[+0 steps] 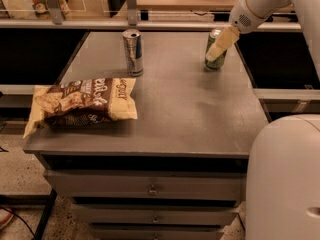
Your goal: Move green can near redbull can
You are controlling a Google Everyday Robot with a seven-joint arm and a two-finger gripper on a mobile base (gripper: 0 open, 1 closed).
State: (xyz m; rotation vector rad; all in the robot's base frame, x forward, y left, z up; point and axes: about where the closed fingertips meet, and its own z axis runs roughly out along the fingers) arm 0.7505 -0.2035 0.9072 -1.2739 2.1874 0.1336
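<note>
The green can [218, 64] stands upright at the far right of the grey cabinet top [190, 114]. My gripper [217, 53] is right at this can, reaching down from the upper right, and its cream-coloured end covers most of the can's front. The redbull can [133, 52], slim with silver and blue panels, stands upright at the far middle-left, well apart from the green can.
A chip bag [82, 103] lies flat at the front left of the top. A rail with posts [131, 4] runs behind the cabinet. My white body [285, 179] fills the lower right. Drawers [150, 189] sit below the top.
</note>
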